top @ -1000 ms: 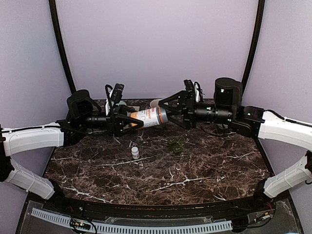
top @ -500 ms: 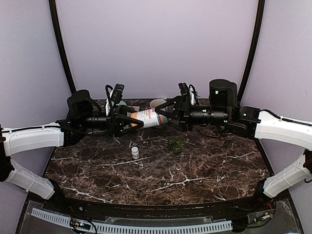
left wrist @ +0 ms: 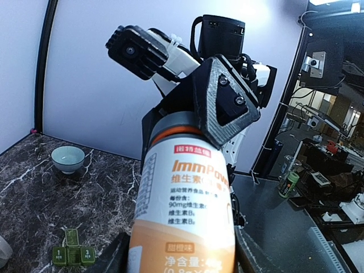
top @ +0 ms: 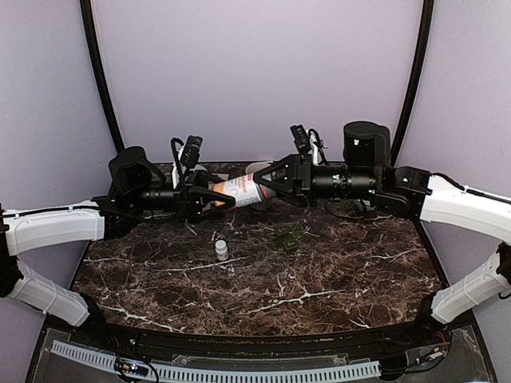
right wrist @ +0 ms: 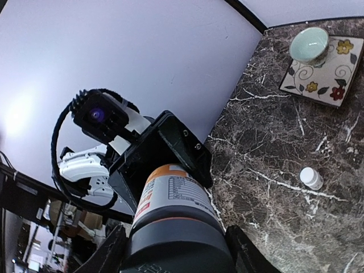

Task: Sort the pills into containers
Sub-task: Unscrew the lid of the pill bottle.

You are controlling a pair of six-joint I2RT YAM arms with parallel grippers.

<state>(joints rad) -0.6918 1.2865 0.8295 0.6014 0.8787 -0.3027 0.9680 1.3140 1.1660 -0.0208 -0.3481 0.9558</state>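
Pills are nowhere loose in view; they are presumably inside the orange-and-white plastic pill bottle with a dark cap (top: 238,191), which hangs in the air above the far part of the dark marble desk (top: 319,287), bridged between the two arms. Seen from above, its long axis runs from 9 to 3 o'clock, base toward 9 and cap toward 3, with the cap end tipped slightly up. The left fingers (top: 222,196) clamp the bottle's lower body at a middling spread and carry it. The right fingers (top: 259,185) meet it head-on from 3 o'clock and, in the right wrist view, sit against both sides of the cap, holding it at a similar spread. How firmly they press cannot be told. The coming move looks like twisting the cap off, which depends on both sets of fingers being lined up along that one axis. The small flat dark green plastic pill box (top: 289,237) lies on the desk at 5 o'clock from the bottle, well apart from it and nearer the right arm. A small white capped vial (top: 221,250) stands at 9 o'clock from the box.
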